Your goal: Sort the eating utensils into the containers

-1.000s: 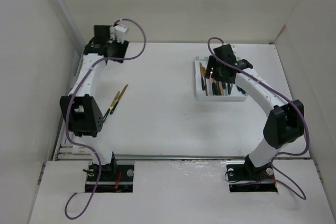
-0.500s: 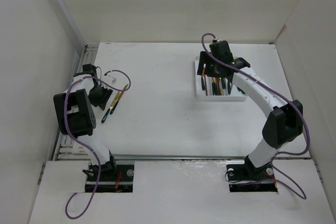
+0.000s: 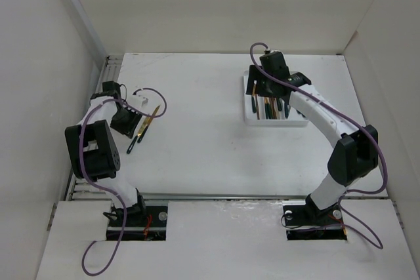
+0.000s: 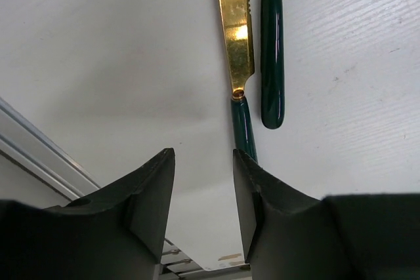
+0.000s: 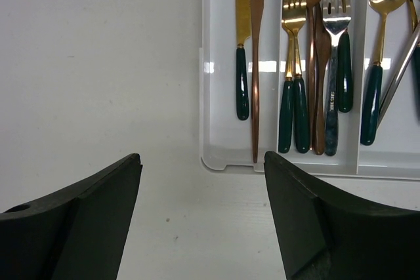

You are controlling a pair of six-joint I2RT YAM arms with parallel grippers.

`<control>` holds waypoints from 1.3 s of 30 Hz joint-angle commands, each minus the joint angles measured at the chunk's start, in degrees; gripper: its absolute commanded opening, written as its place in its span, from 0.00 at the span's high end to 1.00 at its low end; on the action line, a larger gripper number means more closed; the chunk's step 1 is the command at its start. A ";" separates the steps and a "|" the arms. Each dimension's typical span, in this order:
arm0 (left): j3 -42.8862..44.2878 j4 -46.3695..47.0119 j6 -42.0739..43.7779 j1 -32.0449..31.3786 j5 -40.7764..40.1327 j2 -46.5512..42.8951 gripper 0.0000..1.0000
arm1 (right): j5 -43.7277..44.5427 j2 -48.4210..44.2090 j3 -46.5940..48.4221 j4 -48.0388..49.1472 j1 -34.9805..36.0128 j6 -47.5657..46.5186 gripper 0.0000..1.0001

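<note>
Two utensils lie side by side on the table at the left: a gold knife with a dark green handle and a second green-handled piece whose head is cut off. My left gripper is open and empty, low over the table, its right finger beside the knife's handle end. The white three-compartment tray holds knives on the left, forks in the middle and spoons on the right. My right gripper is open wide and empty, above the tray's left part.
White walls enclose the table on the left, back and right. A metal rail runs along the table's left edge, close to my left gripper. Purple cables loop off both wrists.
My left arm swung from the back left corner down to the two utensils. My right gripper shifted slightly left, still over the tray.
</note>
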 commanded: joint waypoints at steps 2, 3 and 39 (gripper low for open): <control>-4.09 0.87 -1.12 -0.25 -2.85 -1.17 0.64 | 2.64 -0.67 0.84 -0.12 0.72 -0.17 0.19; -4.10 1.57 -1.12 -0.25 -2.86 -1.17 0.65 | 2.64 -0.67 0.84 -0.13 0.72 -0.17 0.19; -8.13 2.19 -5.86 -4.30 -4.34 -2.40 0.63 | 6.51 -0.15 0.84 -2.76 0.72 -0.17 0.19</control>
